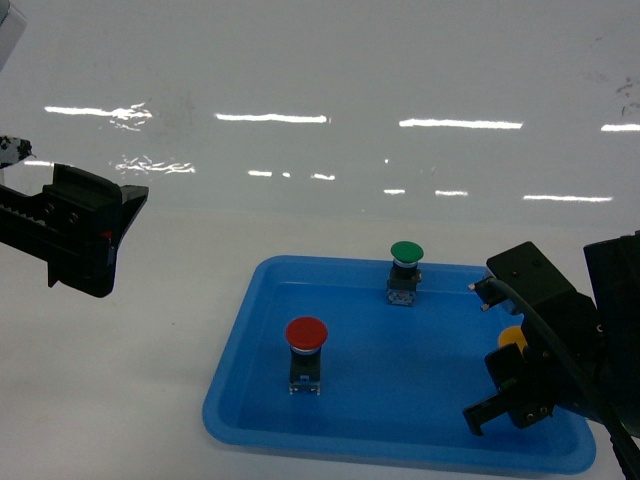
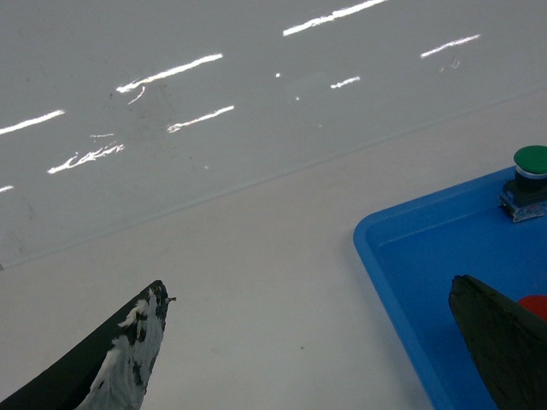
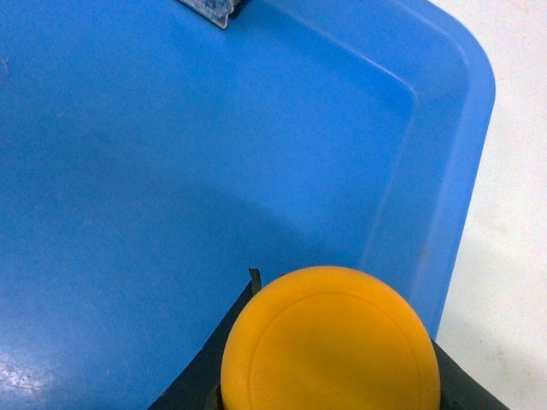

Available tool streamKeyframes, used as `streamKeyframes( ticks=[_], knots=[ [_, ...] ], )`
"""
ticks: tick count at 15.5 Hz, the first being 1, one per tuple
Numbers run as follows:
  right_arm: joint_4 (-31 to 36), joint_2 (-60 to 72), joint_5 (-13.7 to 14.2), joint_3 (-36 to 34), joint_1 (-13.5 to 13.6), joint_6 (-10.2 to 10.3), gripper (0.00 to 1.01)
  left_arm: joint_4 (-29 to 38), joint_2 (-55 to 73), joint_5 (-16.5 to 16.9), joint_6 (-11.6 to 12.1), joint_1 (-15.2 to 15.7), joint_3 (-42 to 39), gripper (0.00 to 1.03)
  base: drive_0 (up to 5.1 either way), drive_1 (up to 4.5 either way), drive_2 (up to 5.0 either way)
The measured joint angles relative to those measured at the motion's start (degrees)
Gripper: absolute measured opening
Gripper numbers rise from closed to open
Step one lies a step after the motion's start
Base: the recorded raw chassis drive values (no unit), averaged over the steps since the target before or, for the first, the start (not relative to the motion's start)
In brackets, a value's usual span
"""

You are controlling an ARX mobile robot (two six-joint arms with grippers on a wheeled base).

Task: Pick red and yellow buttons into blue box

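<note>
The red button (image 1: pixel 306 335) stands upright in the left half of a shallow blue tray (image 1: pixel 225 400); a sliver of its cap (image 2: pixel 534 306) shows in the left wrist view. My right gripper (image 1: pixel 497 352) is shut on the yellow button (image 1: pixel 513 337) over the tray's right side. In the right wrist view the yellow cap (image 3: pixel 332 350) fills the space above the black fingers (image 3: pixel 205 367). My left gripper (image 1: pixel 125 240) hangs open and empty to the left of the tray, over the white table (image 2: pixel 308 290). The blue box is out of view.
A green-capped button (image 1: pixel 406 253) stands at the tray's far edge, also visible in the left wrist view (image 2: pixel 530 161). The tray's rounded right rim (image 3: pixel 461 171) lies just beyond the yellow cap. A glossy white table surrounds the tray.
</note>
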Motion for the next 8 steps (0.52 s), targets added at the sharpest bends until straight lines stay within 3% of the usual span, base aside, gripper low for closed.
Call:
streamKeyframes(
  ticks=[3, 5, 8],
  knots=[
    [-1.03, -9.09, -1.70, -1.44, 0.02, -0.66, 0.29, -0.02, 0.00, 0.00, 0.00, 0.00, 0.00, 0.98, 0.0, 0.00, 0.0],
    [-7.45, -19.41, -3.06, -1.55, 1.60, -1.27, 0.29, -0.02, 0.00, 0.00, 0.00, 0.00, 0.00, 0.98, 0.0, 0.00, 0.0],
    [-12.09, -30.51, -4.15, -2.86, 2.58, -2.12, 0.29, -0.02, 0.00, -0.02, 0.00, 0.00, 0.00, 0.98, 0.0, 0.00, 0.0]
  ],
)
